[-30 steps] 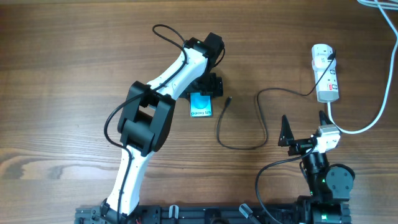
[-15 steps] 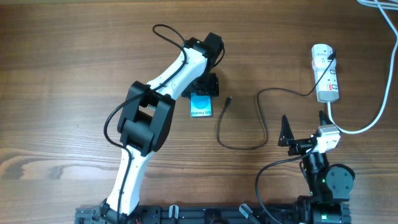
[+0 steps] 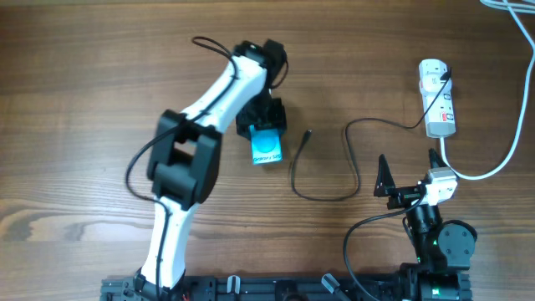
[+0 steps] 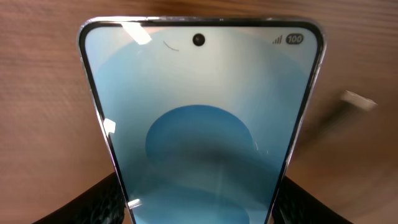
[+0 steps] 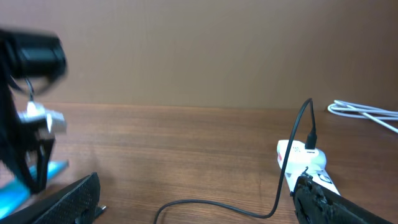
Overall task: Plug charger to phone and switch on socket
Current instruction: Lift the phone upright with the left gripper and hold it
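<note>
My left gripper (image 3: 262, 125) is shut on the phone (image 3: 267, 146), whose turquoise screen fills the left wrist view (image 4: 199, 124) with a finger on each long edge. The phone looks lifted off the table. The charger cable (image 3: 355, 155) curls across the table from the socket (image 3: 438, 99) at the right; its connector tip (image 3: 308, 134) lies free just right of the phone. The cable (image 5: 217, 202) and the socket (image 5: 303, 158) also show in the right wrist view. My right gripper (image 3: 410, 171) is open and empty near the front right, below the socket.
A thick white cord (image 3: 501, 163) runs from the socket down and round to the far right edge. The left arm (image 3: 196, 142) stretches over the middle left of the table. The right arm's base (image 3: 435, 242) stands at the front right.
My left gripper has moved a little up with the phone, which now looks raised. The right arm, cable and socket have not moved.
</note>
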Action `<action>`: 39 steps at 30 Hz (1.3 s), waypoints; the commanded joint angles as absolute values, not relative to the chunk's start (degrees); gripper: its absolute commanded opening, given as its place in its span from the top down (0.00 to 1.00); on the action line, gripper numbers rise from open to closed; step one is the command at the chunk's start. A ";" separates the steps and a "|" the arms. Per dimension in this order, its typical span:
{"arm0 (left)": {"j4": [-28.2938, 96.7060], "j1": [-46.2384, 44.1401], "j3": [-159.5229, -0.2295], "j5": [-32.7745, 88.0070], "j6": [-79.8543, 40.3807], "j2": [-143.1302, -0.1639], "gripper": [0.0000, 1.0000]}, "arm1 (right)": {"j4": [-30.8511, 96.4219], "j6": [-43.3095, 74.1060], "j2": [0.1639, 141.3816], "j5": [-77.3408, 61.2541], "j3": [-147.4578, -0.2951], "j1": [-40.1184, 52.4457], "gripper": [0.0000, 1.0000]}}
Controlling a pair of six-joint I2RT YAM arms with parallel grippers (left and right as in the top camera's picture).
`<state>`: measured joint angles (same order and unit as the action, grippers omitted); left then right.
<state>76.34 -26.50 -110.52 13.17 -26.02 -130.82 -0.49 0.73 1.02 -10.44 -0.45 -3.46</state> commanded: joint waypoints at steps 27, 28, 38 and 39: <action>79.35 -11.29 -113.38 90.35 -41.04 -110.32 0.34 | -0.75 0.05 1.34 -10.09 -0.30 -3.18 0.00; 79.37 -10.48 -113.38 90.35 -41.47 -110.32 0.34 | -0.75 0.03 1.34 -10.09 -0.30 -3.18 0.00; 82.15 -6.09 -113.38 90.35 -43.09 -110.30 0.31 | -0.75 0.03 1.34 -10.09 -0.30 -3.18 0.00; 82.13 -6.09 -113.38 90.35 -43.44 -110.30 0.31 | -0.75 0.05 1.34 -10.09 -0.30 -3.18 0.00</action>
<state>82.02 -6.02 -112.49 87.13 -41.98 -111.94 -0.49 0.73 1.08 -10.44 -0.45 -3.44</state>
